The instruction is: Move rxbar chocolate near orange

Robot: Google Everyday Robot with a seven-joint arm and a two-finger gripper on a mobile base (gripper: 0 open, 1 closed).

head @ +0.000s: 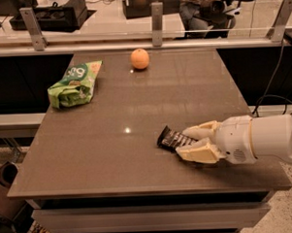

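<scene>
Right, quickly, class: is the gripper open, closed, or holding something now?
Gripper: closed on the chocolate bar, low at the near right of the table.

Matt plastic gripper (182,144) around rxbar chocolate (168,137) wrapper; smooth, sheeny table (138,167)

I count one bar (167,137), one orange (139,59), one bag (74,85), one table (138,167), and my one gripper (182,144), at the table's near right, gripping the bar.

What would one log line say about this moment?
gripper front right, shut on chocolate bar | orange at back edge | bar far from orange
</scene>
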